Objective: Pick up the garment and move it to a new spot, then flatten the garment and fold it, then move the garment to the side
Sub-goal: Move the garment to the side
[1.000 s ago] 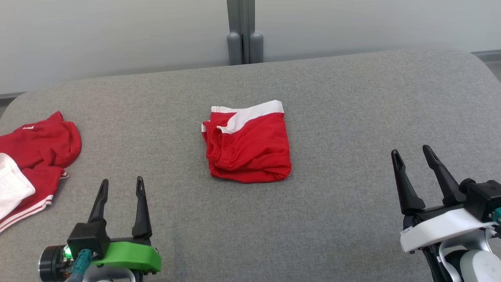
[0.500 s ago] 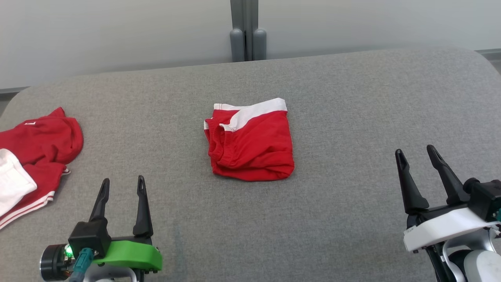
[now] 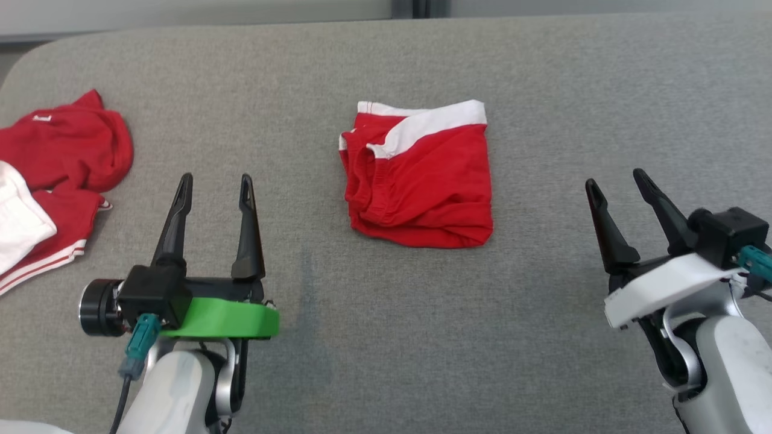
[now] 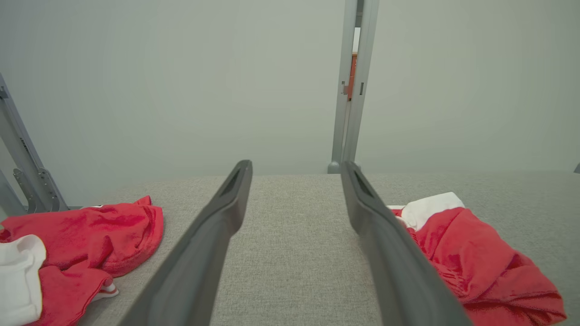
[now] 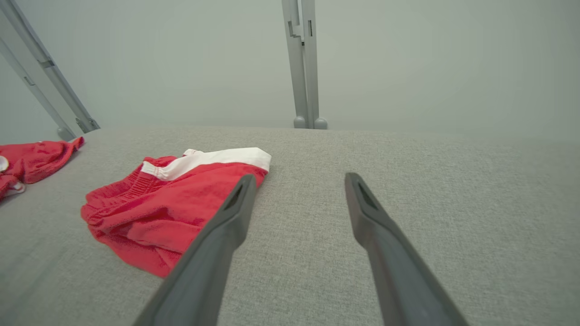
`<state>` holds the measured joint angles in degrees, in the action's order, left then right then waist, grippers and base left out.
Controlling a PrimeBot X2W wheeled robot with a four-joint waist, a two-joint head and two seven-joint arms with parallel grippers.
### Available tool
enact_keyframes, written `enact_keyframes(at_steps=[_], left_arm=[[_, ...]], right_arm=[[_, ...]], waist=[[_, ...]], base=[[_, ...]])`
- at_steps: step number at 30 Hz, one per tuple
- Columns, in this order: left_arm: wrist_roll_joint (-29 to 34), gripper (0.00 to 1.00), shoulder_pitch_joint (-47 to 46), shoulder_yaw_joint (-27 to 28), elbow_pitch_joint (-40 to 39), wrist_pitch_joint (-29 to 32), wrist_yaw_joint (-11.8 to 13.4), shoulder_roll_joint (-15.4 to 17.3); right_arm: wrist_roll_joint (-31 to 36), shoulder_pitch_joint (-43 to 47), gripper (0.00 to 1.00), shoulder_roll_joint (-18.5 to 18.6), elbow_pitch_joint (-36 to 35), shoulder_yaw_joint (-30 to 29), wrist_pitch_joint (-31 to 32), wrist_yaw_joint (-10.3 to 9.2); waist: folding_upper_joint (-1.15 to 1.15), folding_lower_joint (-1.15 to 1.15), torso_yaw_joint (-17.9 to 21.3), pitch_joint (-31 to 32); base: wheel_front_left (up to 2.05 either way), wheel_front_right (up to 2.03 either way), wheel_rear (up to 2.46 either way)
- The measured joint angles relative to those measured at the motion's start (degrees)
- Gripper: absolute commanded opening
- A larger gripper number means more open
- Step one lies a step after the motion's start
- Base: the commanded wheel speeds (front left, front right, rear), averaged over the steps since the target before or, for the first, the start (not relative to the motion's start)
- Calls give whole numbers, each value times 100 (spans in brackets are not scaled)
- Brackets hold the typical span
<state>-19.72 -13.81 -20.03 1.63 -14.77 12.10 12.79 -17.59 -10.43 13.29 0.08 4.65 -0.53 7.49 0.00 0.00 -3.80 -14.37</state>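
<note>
Garment (image 3: 422, 181) lies folded mid-table (image 3: 543, 90), between the left gripper (image 3: 215, 178) and the right gripper (image 3: 615, 178), touching neither; both stand spread and empty; moving it aside likely calls for pinching all layers at one edge, so the fold holds.

Robot test bay, by the look of it: a grey fabric-covered table (image 3: 543, 361) stands against plain pale partition panels (image 5: 430, 59) (joined by a grey metal post (image 5: 295, 68)), angled braces (image 4: 23, 140) alongside.
</note>
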Motion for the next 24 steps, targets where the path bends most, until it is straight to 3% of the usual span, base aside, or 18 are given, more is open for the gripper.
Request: enact_keyframes(at_steps=[11, 17, 18, 20, 24], left_arm=[[272, 100, -347, 167, 53, -24, -220, -366], [383, 100, -348, 324, 60, -25, -354, -457], [400, 100, -348, 350, 59, -25, -364, -465], [423, 100, -347, 422, 47, -26, -404, -476], [525, 100, -345, 560, 14, -26, -455, -471]], right_arm=[[-342, -1311, 100, -222, 1677, 898, -68, 0], [-546, -1594, 100, -282, 2336, 966, 193, 7], [-575, -1647, 86, -286, 2382, 987, 207, 5], [-691, -1703, 2, -301, 2428, 1066, 252, 5], [-761, -1785, 0, -257, 2475, 1247, 73, 4]], waist=[[0, 0, -601, -784], [0, 0, -769, -949], [0, 0, -771, -962], [0, 0, -748, -969], [0, 0, -649, -973]], base=[[0, 0, 0], [0, 0, 0], [0, 0, 0], [0, 0, 0], [0, 0, 0]])
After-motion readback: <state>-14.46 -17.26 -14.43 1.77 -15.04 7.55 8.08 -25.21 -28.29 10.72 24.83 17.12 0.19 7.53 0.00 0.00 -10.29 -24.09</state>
